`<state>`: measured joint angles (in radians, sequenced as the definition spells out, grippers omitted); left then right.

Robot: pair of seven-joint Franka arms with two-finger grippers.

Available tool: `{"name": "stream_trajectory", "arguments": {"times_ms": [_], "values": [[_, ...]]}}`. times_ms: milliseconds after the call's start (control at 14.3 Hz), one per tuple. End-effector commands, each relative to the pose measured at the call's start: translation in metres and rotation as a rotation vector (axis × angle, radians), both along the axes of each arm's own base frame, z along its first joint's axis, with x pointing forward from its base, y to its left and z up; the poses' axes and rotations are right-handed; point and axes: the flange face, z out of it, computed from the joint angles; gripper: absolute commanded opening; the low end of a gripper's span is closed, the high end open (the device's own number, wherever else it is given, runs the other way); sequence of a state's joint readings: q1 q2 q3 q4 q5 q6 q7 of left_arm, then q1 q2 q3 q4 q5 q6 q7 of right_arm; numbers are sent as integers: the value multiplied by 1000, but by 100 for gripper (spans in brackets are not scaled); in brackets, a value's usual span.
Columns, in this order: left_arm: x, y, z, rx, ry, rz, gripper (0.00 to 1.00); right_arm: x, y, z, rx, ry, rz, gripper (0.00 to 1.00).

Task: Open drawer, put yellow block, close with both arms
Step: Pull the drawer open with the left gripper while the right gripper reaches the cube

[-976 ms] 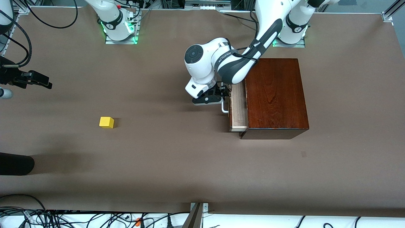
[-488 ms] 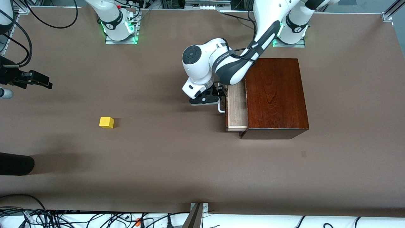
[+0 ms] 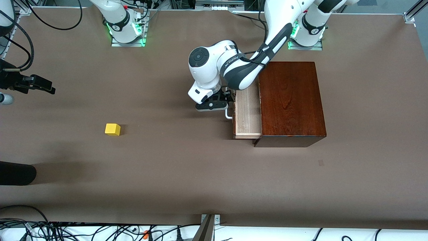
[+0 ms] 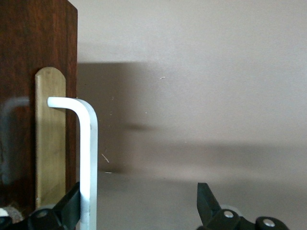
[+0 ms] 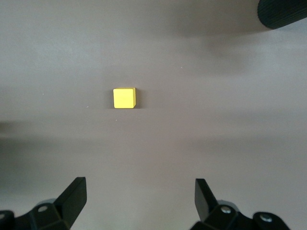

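Observation:
The glossy reddish-brown box (image 3: 291, 100) stands near the left arm's base. Its pale wood drawer (image 3: 247, 113) is partly pulled out toward the right arm's end. My left gripper (image 3: 228, 102) is open at the white handle (image 3: 228, 114). In the left wrist view the handle (image 4: 88, 158) lies against one finger (image 4: 72, 208) of the left gripper (image 4: 139, 206), the other finger well apart. The yellow block (image 3: 112, 129) sits on the table toward the right arm's end. My right gripper (image 5: 139, 199) hovers open and empty above the block (image 5: 124, 97); it shows at the front view's edge (image 3: 36, 84).
A black rounded object (image 3: 16, 172) lies at the table edge at the right arm's end, nearer the front camera than the block; it shows in the right wrist view (image 5: 283, 12). Brown tabletop (image 3: 174, 160) stretches between block and drawer.
The drawer has slid farther out of the box toward the right arm's end, and my left gripper has moved with the handle. The right gripper and the block have not moved.

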<state>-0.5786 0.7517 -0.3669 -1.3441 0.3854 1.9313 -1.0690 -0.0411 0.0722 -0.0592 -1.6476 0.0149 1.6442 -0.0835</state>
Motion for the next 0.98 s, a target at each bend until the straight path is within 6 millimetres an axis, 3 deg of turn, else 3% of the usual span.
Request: {"name": "stream_trajectory", "arguments": {"times_ms": [0,279,627,906], "values": [[-12,-33,9,-66,10,29,100,4,-1,2,10,-4,-15,100],[-12,-44,6,-84,4,48,100,6,-2,-4,10,5,-21,100],[-10,-57,11,-124,-13,58,100,18,4,-56,17,123,-5,100],[-11,-62,17,-153,-31,61,100,42,10,-100,63,114,-21,100]]}}
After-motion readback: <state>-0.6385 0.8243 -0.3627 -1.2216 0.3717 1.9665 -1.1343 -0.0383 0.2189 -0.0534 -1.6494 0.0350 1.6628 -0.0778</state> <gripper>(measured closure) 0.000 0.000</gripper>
